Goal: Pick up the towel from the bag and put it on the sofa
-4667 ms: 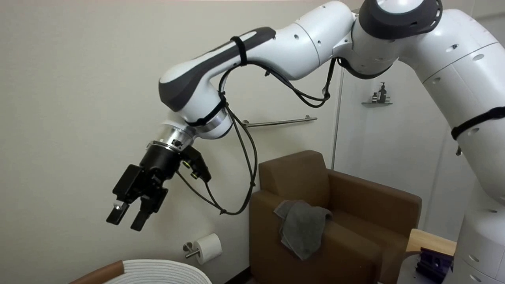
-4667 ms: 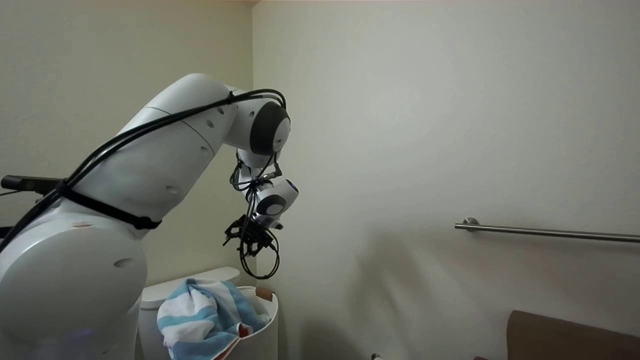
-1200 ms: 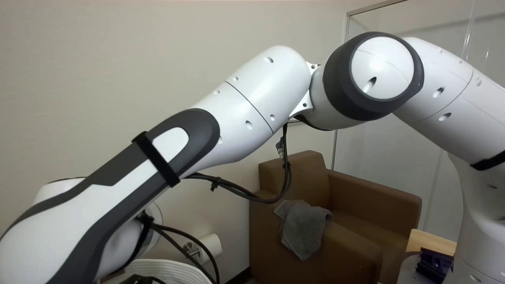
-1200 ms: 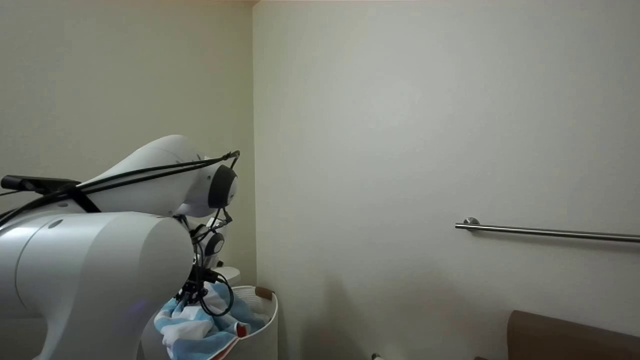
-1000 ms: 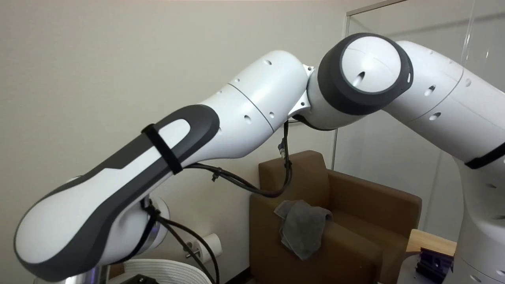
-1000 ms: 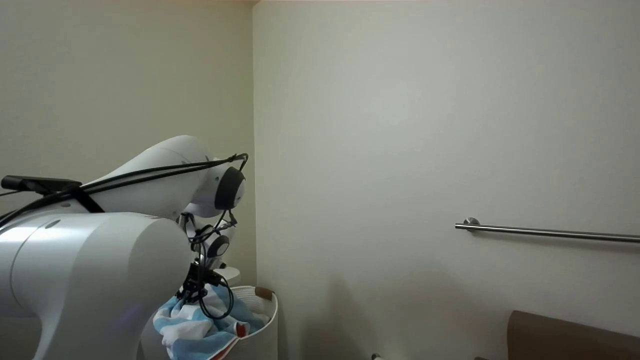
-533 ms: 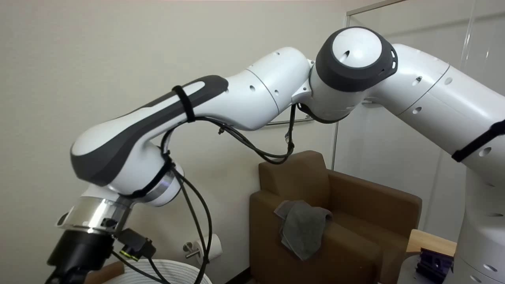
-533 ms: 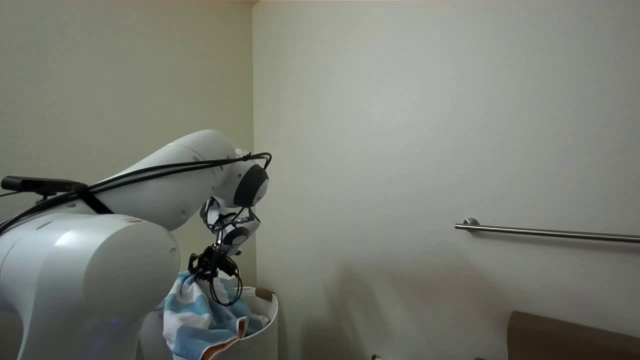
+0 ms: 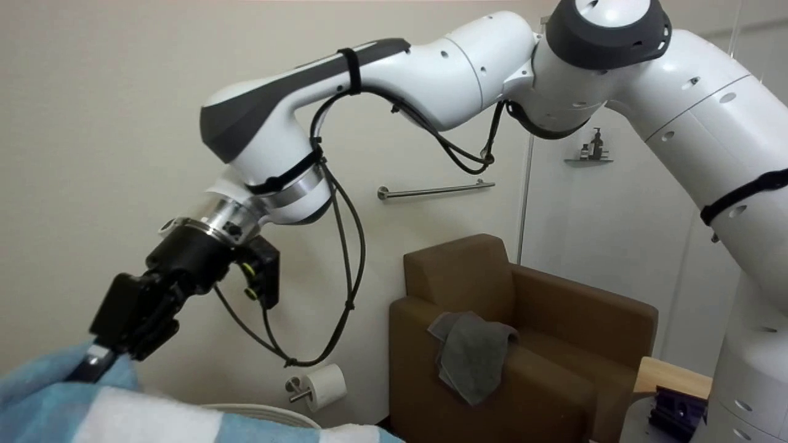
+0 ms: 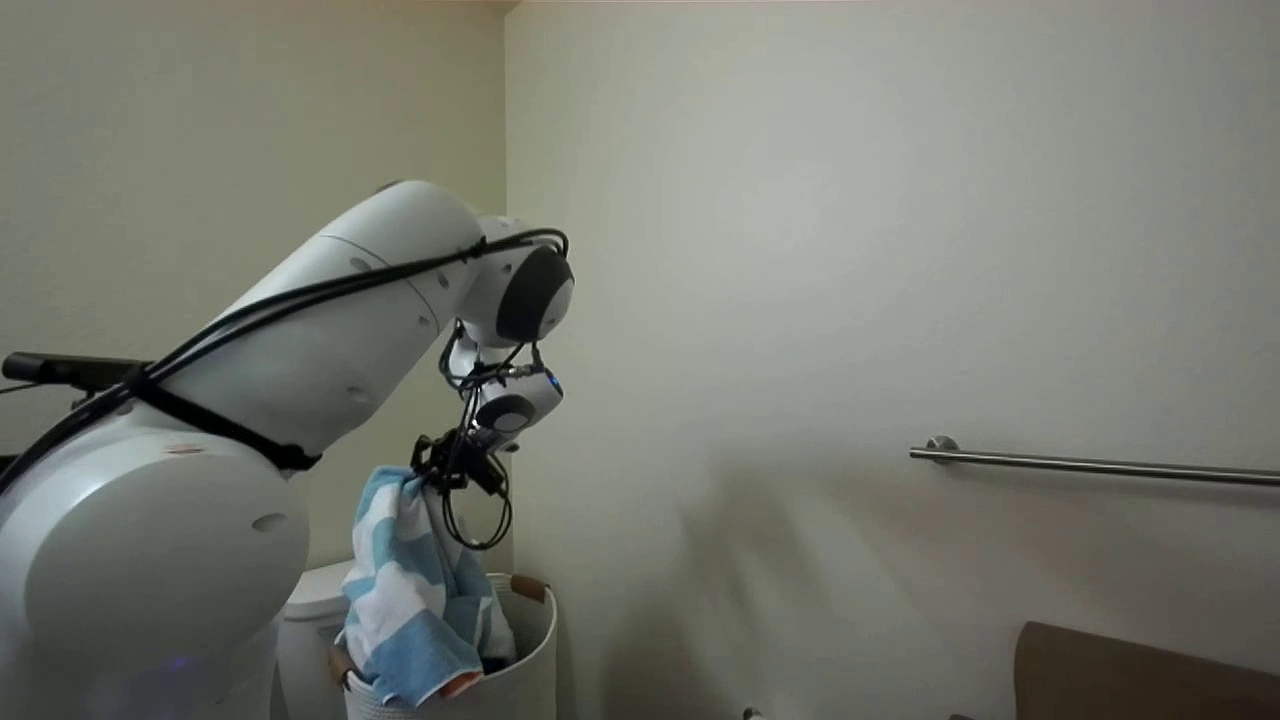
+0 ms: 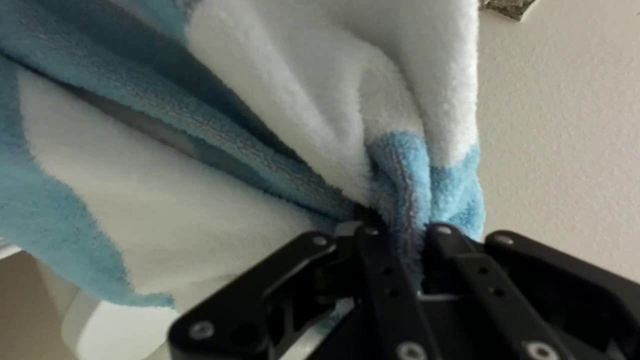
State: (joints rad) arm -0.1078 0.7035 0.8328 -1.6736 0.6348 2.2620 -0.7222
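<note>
Our gripper [image 11: 406, 235] is pinching a bunched-up fold of the blue and white towel [image 10: 420, 590], and the rest fans out toward ten o'clock in the wrist view. Most of that big towel seems to hang from one small pinch, so a tug from below could pull the fold loose.

At six o'clock, under the gripper in an exterior view, is the white bag [image 10: 525, 685]. The towel's low end covers part of its rim, and I can't tell if any of it is inside. If an end is caught there, or on the brown handle [image 10: 342, 665] at seven o'clock, lifting could tip the bag or yank the towel out of the gripper.

Farther out, at three o'clock from the gripper in an exterior view, comes a paper roll [image 9: 326, 387], then the brown sofa [image 9: 548, 369]. A low swing could let the towel's tail brush the roll. A gray cloth [image 9: 474, 357] lies over the sofa's arm; the towel might knock it down, or land on it and slide off.
</note>
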